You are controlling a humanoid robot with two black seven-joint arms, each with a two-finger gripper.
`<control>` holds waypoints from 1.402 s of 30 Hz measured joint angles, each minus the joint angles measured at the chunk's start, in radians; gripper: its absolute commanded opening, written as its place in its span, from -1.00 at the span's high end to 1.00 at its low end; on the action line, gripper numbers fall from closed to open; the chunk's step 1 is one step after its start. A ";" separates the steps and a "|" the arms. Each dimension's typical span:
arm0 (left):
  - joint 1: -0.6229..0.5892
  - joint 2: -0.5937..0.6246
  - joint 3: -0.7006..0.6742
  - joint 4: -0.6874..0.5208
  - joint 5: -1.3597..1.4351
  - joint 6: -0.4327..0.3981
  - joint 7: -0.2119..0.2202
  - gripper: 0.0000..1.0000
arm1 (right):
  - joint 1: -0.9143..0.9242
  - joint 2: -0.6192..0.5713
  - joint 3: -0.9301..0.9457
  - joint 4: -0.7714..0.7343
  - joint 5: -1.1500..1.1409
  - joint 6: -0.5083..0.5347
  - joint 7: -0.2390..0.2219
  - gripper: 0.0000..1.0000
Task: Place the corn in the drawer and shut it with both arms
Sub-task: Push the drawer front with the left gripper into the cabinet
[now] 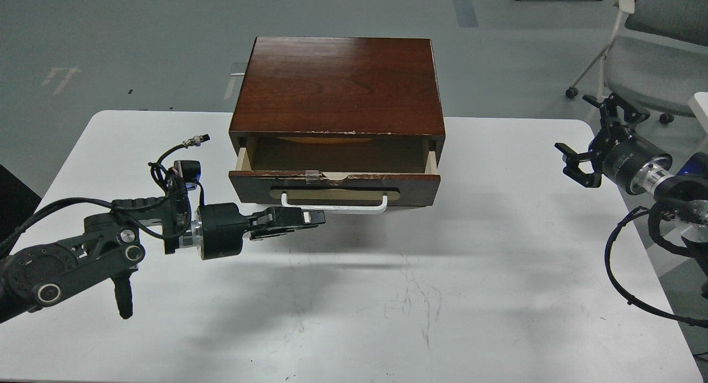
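Observation:
The drawer point(415, 185) is pushed most of the way into the dark reddish-brown cabinet point(337, 84), with a narrow gap of pale wood still showing. Of the corn point(323, 140), only a thin yellow-orange sliver shows under the cabinet's front edge; the rest is hidden. My left gripper point(316, 217) is shut, its tips against the drawer front just under the left end of the white handle point(343, 208). My right gripper point(578, 153) is open and empty, off the table's right edge, far from the drawer.
The cabinet stands at the back middle of the white table point(387, 300). A grey office chair point(652, 51) stands on the floor behind my right arm. Black cables hang from both arms.

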 measured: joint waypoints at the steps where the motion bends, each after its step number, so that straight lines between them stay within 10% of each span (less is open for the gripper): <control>1: -0.005 -0.005 0.000 0.006 0.000 0.000 -0.001 0.40 | 0.000 0.000 0.000 0.000 0.000 0.000 0.000 -1.00; 42: -0.107 -0.129 0.001 0.175 -0.001 -0.043 -0.002 0.28 | 0.002 -0.003 -0.002 -0.022 0.000 0.001 -0.001 -1.00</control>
